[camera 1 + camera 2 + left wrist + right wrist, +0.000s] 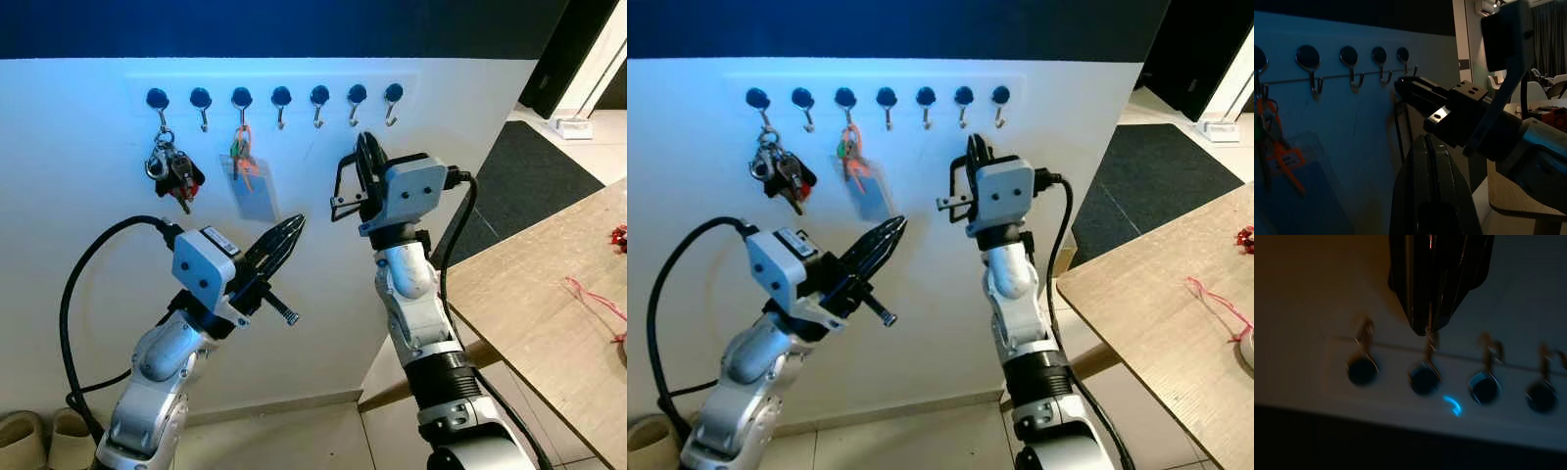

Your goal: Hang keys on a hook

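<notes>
A row of several blue-capped hooks [281,98] runs along the white wall. A key bunch with a black fob [172,168] hangs from the leftmost hook. Another key bunch with orange and green tags and a clear card [247,171] hangs from the third hook. My left gripper [292,227] is shut with nothing in it, pointing up and right, just below and to the right of the card. My right gripper [364,147] is also shut and holds nothing. It points up at the wall, its tip a little below the hooks [1425,377] towards the right end of the row.
A wooden table [529,323] with a red cord [596,297] stands to the right, close to my right arm. A dark mat [534,171] lies on the floor beyond it. Slippers [39,436] sit by the wall at lower left.
</notes>
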Robot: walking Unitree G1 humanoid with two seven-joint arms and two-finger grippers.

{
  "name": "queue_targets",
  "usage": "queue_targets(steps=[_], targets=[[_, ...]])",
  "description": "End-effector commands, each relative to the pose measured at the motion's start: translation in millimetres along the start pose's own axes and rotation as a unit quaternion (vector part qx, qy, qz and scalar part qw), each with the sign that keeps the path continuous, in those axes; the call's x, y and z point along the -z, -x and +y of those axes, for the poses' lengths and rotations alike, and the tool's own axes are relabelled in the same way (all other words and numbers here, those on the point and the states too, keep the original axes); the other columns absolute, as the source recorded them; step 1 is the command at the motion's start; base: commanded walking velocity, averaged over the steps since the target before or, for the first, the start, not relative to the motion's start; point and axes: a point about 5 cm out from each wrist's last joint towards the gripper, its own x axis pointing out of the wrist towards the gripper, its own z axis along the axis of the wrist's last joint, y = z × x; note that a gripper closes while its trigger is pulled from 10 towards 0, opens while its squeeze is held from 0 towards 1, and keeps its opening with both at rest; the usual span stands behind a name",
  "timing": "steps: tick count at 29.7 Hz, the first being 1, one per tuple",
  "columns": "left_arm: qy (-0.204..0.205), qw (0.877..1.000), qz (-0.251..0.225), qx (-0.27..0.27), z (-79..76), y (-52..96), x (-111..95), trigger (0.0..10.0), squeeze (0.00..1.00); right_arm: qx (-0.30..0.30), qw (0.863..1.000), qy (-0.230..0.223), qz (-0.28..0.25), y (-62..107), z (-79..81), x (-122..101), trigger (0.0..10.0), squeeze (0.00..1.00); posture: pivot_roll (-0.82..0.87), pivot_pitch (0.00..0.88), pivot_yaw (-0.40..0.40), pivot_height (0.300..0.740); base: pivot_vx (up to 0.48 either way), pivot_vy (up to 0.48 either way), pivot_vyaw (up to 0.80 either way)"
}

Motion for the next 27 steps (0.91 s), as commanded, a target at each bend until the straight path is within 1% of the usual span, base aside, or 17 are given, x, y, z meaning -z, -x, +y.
queue_targets(steps=[1, 4, 8, 12, 18, 27], targets=[[-0.001, 1.0, -0.005, 0.005, -1.8, -1.0, -2.8, 10.0, 0.0, 0.0, 1.0, -0.006, -0.019, -2.8, -0.3, -6.4, 10.0, 0.0, 0.06, 0.081, -0.059, 0.74, 0.0, 0.0, 0.0], [0.004, 1.0, -0.008, 0.01, -4.7, -3.7, -2.5, 10.0, 0.0, -0.016, 0.999, -0.023, -0.038, -8.1, 5.0, -13.2, 10.0, 0.0, 0.06, 0.084, -0.061, 0.74, 0.0, 0.0, 0.0], [0.005, 1.0, -0.008, 0.012, -5.9, -4.2, -2.1, 10.0, 0.0, -0.024, 0.998, -0.028, -0.05, -10.2, 7.0, -17.6, 10.0, 0.0, 0.06, 0.084, -0.06, 0.74, 0.0, 0.0, 0.0], [0.004, 1.0, -0.008, 0.012, -5.6, -4.4, -2.3, 10.0, 0.0, -0.017, 0.998, -0.024, -0.056, -13.1, 4.3, -20.7, 10.0, 0.0, 0.06, 0.084, -0.061, 0.74, 0.0, 0.0, 0.0], [0.004, 1.0, -0.009, 0.013, -5.0, -4.8, -2.9, 10.0, 0.0, -0.012, 0.998, -0.022, -0.053, -19.1, -0.1, -19.9, 10.0, 0.0, 0.06, 0.085, -0.059, 0.74, 0.0, 0.0, 0.0], [0.003, 1.0, -0.008, 0.014, -5.1, -4.7, -3.0, 10.0, 0.0, -0.002, 0.999, -0.015, -0.052, -21.6, -4.4, -20.3, 10.0, 0.0, 0.06, 0.087, -0.06, 0.74, 0.0, 0.0, 0.0]])
